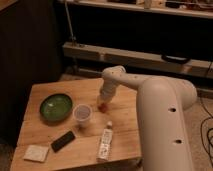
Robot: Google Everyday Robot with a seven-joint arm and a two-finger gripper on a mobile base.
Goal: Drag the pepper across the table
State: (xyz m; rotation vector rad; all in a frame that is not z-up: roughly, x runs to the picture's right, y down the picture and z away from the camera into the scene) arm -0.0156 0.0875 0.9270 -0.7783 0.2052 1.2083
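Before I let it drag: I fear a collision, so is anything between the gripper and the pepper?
Nothing visible: the gripper is down right at the pepper. The white cup stands apart, to the left.

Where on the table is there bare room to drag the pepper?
The hand is low over the pepper. Bare planks lie along the table's far edge behind the green bowl, and at the right edge. It is crowded near the cup, bottle and black device.

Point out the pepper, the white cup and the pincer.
pepper (103, 105), camera view: its red visible side, just below the pincer.
white cup (82, 113), camera view: its near rim.
pincer (104, 100), camera view: its lower end, right above the pepper near the table's middle.
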